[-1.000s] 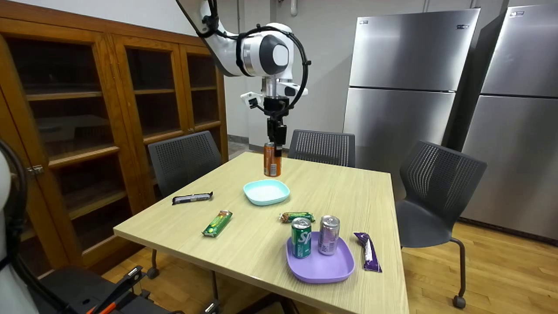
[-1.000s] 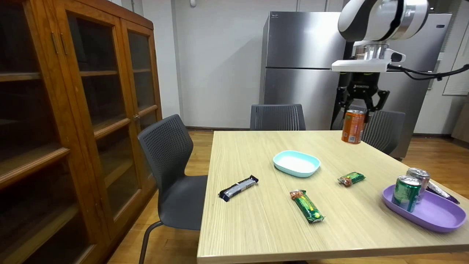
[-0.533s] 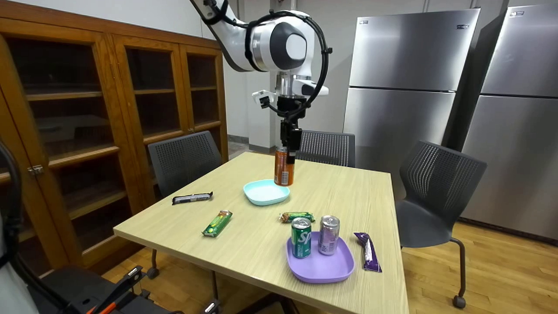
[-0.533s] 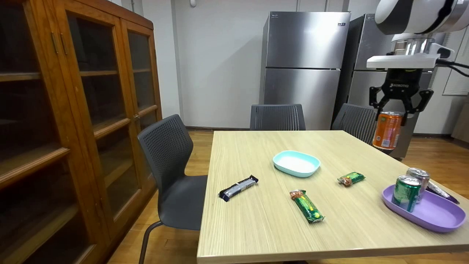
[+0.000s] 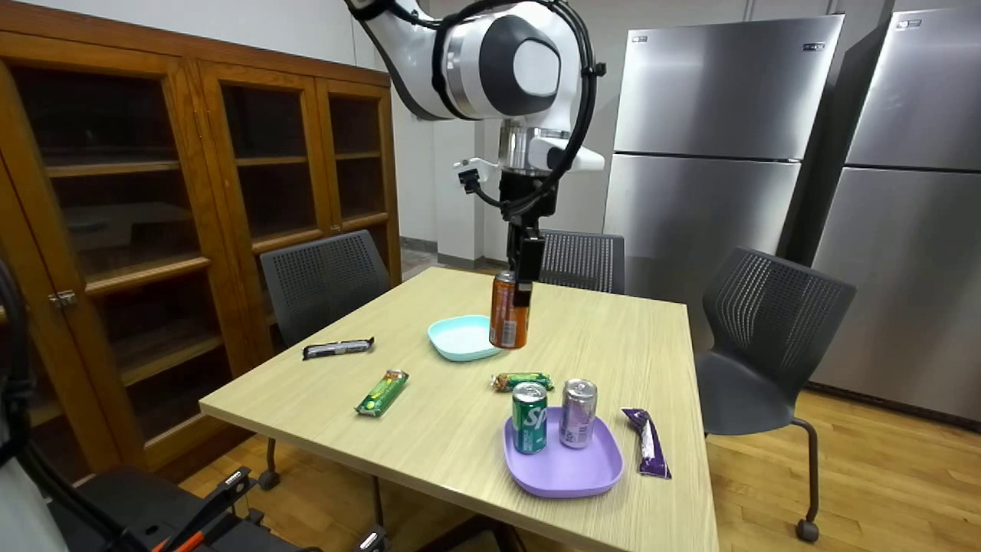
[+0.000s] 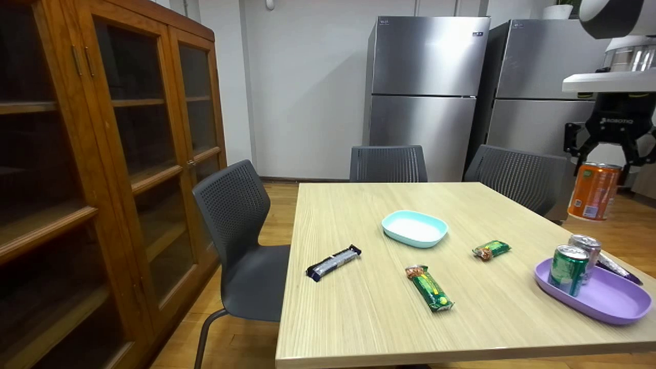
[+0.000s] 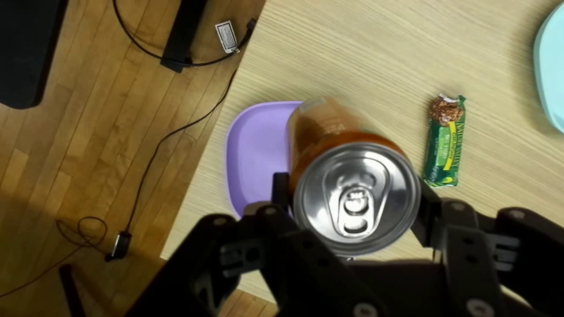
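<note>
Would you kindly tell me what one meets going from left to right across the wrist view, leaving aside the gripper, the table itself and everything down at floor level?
Purple tray → orange can → green-wrapped bar → light blue tray, cut off by the right edge.

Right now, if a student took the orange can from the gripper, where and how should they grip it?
Probably round the lower half of the orange can, coming from the side, below the gripper. Its jaws are closed on the upper sides, while the round lower wall hangs bare above the table. The can is roughly upright, which suits a wrap-around grip.
</note>
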`<state>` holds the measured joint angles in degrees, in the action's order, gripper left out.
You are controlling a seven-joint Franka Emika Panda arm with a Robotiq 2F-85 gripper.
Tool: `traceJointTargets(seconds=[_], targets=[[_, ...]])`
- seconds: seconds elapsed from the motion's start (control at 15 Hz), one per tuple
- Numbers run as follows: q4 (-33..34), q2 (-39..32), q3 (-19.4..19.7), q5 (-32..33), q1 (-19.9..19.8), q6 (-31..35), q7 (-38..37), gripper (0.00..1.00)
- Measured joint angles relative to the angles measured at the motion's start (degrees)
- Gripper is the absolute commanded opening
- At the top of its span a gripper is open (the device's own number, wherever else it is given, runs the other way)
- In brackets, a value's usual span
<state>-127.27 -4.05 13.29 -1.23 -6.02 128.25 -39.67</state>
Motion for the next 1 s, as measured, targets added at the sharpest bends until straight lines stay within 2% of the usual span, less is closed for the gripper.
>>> traceJointTargets(seconds=[0.4,1.0], targets=[[-6.8,3.6,0.9,3.9,-2.3,3.2,-4.5,0.38],[-11.8,2.5,0.9,7.9,-3.0,11.7,-14.5,0.38]])
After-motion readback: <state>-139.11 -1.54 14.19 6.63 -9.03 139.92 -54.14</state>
